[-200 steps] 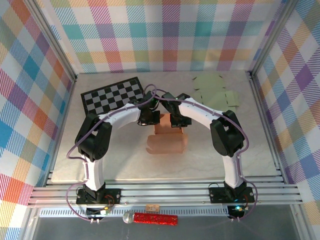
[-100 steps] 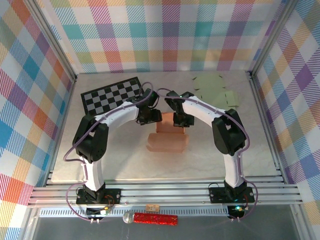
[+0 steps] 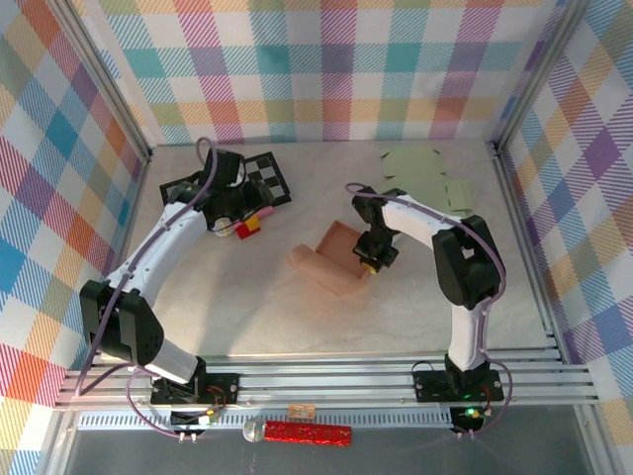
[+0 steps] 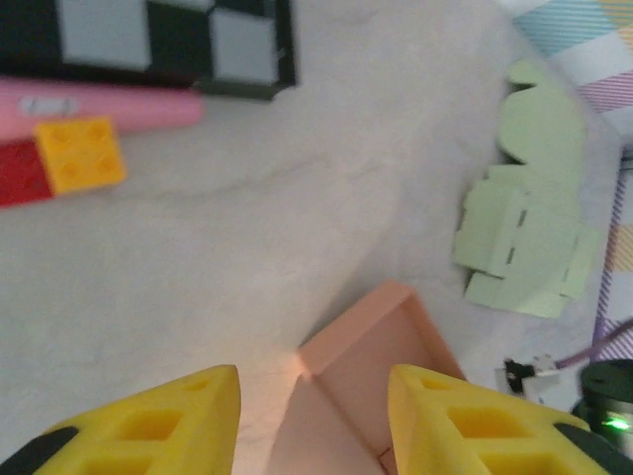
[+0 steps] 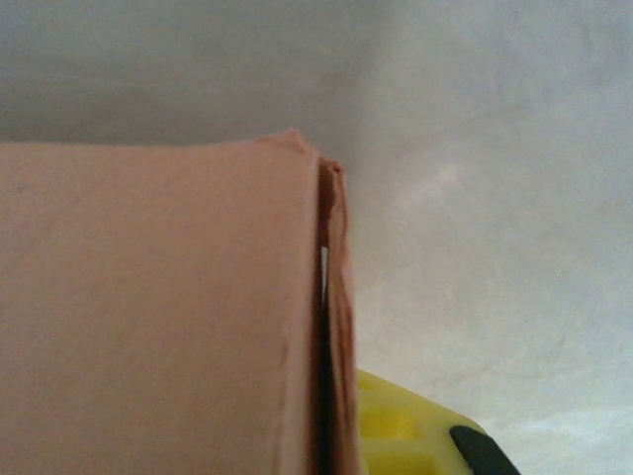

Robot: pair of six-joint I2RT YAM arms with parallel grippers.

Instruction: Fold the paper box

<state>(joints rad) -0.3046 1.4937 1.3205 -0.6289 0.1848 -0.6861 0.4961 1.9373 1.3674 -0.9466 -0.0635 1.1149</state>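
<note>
The paper box, laid mid-surface, is judged only partly folded, one wall being pinched by the clenched right gripper while the left gripper is kept released, empty, well apart; closing is left.
</note>
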